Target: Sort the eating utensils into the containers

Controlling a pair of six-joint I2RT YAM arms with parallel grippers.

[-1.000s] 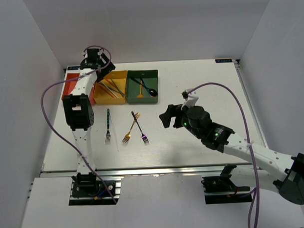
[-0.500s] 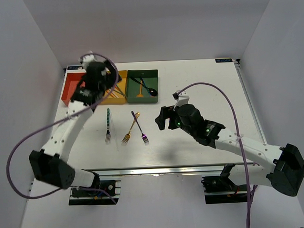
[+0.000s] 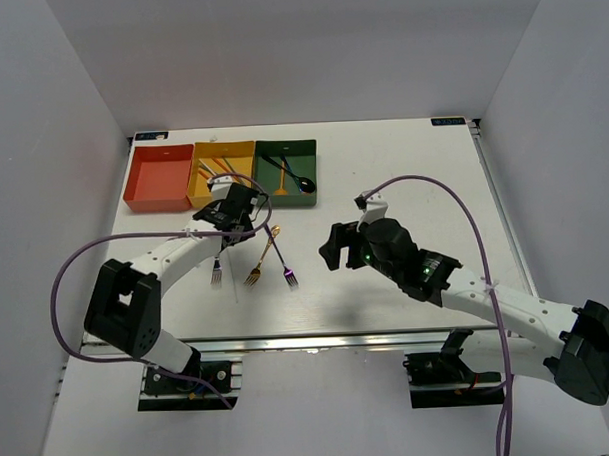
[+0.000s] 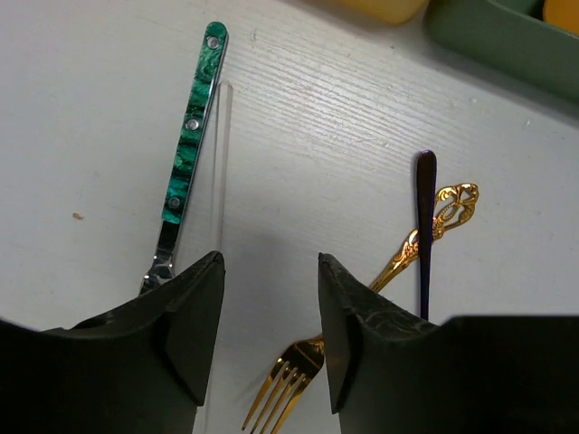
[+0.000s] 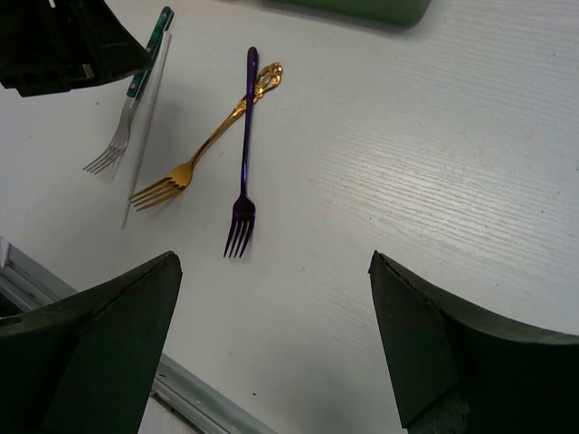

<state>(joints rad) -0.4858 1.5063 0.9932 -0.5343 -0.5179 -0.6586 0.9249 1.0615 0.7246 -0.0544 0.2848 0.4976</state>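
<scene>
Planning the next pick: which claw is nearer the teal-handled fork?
Left. The left claw hovers right beside the teal-handled fork, jaws apart. The right claw sits well off to the fork's right, beyond the gold fork and purple fork.

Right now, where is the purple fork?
The purple fork lies on the table, crossed with the gold fork, just right of the teal-handled fork, below the green tray in the top view.

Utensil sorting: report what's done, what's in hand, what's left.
Done: slim utensils lie in the yellow tray, a black spoon in the green tray. In hand: nothing; the left gripper hovers open between the teal fork and gold fork, the right gripper open too. Left: those two forks and the purple fork, all on the table.
</scene>
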